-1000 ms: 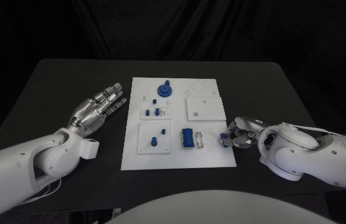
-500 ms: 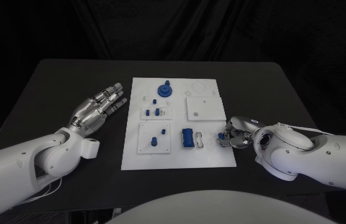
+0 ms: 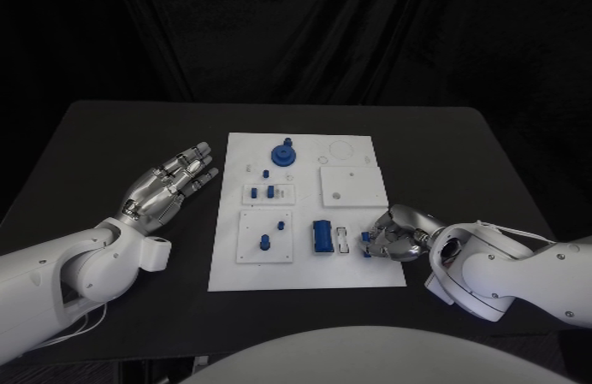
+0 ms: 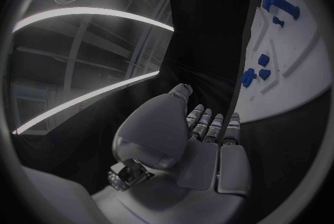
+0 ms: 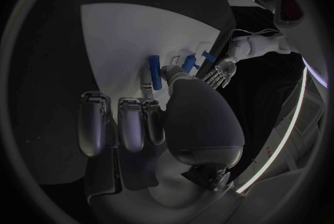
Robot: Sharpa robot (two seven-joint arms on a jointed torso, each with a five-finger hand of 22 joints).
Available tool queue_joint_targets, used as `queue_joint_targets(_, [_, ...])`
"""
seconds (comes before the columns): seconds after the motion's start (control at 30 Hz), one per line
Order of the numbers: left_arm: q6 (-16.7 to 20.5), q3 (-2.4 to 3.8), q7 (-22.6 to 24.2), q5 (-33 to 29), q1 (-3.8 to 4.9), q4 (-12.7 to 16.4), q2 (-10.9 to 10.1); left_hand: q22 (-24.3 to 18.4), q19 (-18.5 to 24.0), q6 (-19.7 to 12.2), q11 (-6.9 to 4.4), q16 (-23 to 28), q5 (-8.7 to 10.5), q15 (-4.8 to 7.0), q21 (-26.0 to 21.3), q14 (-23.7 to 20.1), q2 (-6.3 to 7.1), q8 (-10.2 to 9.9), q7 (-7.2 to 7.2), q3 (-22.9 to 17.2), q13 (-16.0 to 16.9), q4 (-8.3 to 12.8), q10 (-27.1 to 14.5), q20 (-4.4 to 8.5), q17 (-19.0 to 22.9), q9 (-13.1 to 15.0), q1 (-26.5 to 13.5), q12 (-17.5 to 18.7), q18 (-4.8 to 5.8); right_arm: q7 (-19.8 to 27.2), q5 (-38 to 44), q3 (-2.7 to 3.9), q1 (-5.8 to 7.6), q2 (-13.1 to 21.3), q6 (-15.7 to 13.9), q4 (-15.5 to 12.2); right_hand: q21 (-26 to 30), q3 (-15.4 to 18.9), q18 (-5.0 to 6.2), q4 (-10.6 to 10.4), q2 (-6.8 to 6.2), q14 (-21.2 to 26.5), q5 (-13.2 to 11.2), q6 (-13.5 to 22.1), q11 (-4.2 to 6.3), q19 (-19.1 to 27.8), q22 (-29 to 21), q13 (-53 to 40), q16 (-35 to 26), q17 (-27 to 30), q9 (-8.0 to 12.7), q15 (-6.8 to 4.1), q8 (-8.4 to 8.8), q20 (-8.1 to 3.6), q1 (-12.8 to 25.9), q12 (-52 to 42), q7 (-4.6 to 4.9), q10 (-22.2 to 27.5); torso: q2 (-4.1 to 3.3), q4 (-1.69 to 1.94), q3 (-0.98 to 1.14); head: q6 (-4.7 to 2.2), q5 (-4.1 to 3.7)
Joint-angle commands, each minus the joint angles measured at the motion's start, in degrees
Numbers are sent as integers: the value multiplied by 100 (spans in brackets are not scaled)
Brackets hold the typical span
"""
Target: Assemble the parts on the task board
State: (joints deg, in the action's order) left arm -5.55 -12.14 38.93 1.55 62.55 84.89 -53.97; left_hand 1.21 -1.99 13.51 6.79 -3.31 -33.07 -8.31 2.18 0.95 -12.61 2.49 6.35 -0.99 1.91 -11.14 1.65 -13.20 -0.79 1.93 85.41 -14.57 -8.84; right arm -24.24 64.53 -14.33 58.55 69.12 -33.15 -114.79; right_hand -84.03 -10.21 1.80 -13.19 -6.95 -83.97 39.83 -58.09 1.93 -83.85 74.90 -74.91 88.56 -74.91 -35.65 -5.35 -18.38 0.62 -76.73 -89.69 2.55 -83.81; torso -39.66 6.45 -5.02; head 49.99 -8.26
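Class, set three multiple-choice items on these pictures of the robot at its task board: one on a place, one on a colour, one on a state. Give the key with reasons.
1. Where does the round blue gear-like part sit on the white rectangular task board?
A. near the far edge
B. at the near right corner
C. off the board, on the table

2. What colour is the long block-shaped part beside the right hand?
A. red
B. blue
C. yellow

3. How is the silver left hand?
A. gripping a part
B. pressing on the board
C. flat and empty, beside the board

Key: 1 A, the head view shows it up by the board's far edge. 2 B, it is blue against the white board. 3 C, its fingers lie stretched out over the black table, holding nothing.
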Motion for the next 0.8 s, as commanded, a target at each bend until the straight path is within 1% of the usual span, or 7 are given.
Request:
queue_joint_targets(0.03, [-76, 4, 97, -6, -13, 2, 13, 7, -17, 5, 48, -17, -40, -29, 23, -9, 22, 29, 8, -41, 8, 7, 11, -37, -6, 5, 22, -22, -21, 531, -928, 2, -16, -16, -410, -111, -26, -525, -22, 463, -6, -541, 2, -39, -12, -368, 1303, -1509, 18, -1183, -50, 6, -53, 41, 112, -31, -25, -619, -2, 1, -1, 1, 11])
queue_joint_targets(0.07, [-75, 4, 95, -6, -14, 1, 15, 7, -17, 5, 48, -17, -40, -29, 23, -9, 22, 29, 8, -41, 8, 7, 11, -37, -6, 5, 22, -22, -21, 558, -997, 2, -15, -25, -418, -132, -26, -525, -22, 463, -6, -541, 2, -39, -12, -368, 1303, -1509, 18, -1183, -50, 6, -53, 41, 112, -31, -25, -619, -2, 0, -4, 1, 11])
queue_joint_targets(0.23, [-78, 4, 87, -6, -18, -1, 28, 9, -20, 7, 52, -20, -41, -33, 27, -8, 20, 30, 9, -52, 8, 10, 11, -40, -7, 5, 21, -22, -20, 641, -1233, 3, -14, -86, -422, -133, -16, -595, -18, 449, -25, -539, -28, -20, -11, -362, 1298, -1509, 15, -1173, -49, 5, -60, 40, 213, -31, -27, -619, -5, 1, 1, 1, 6])
queue_joint_targets(0.4, [-81, 4, 79, -6, -20, -5, 38, 9, -20, 7, 52, -20, -41, -33, 27, -8, 20, 30, 9, -52, 8, 10, 11, -40, -7, 5, 21, -22, -20, 668, -1304, 5, -14, -153, -417, -73, -13, -618, -18, 443, -28, -539, -42, -17, -11, -361, 1297, -1509, 14, -1171, -49, 5, -64, 40, 248, -31, -28, -619, -7, 4, 1, 1, 6])
queue_joint_targets(0.57, [-86, 4, 66, -6, -22, -11, 48, 8, -21, 3, 56, -27, -41, -37, 27, -5, 19, 29, 10, -61, 8, 12, 12, -41, -8, 5, 20, -27, -19, 663, -1334, 7, -13, -246, -413, 10, -7, -650, -16, 437, -32, -538, -74, -12, -10, -357, 1294, -1509, 13, -1167, -50, 4, -70, 40, 292, -31, -30, -619, -7, 6, -6, 1, -1])
queue_joint_targets(0.7, [-92, 4, 56, -6, -22, -14, 56, 8, -21, 3, 56, -27, -41, -37, 27, -5, 19, 29, 10, -61, 8, 12, 12, -41, -8, 5, 20, -27, -19, 628, -1342, 10, -13, -311, -401, 84, 8, -676, -11, 431, -30, -534, -100, -15, -7, -350, 1288, -1509, 5, -1146, -54, 3, -81, 40, 324, -31, -34, -619, -7, 4, -2, 1, 7])
queue_joint_targets(0.8, [-93, 4, 51, -6, -23, -14, 57, 8, -21, 3, 56, -27, -41, -37, 27, -5, 19, 29, 10, -61, 8, 12, 12, -41, -8, 5, 20, -27, -19, 589, -1331, 11, -12, -340, -384, 124, 10, -705, -10, 421, -33, -533, -145, -2, -6, -348, 1287, -1509, 4, -1144, -55, 2, -85, 39, 370, -31, -34, -619, -8, 4, -6, 1, 11])
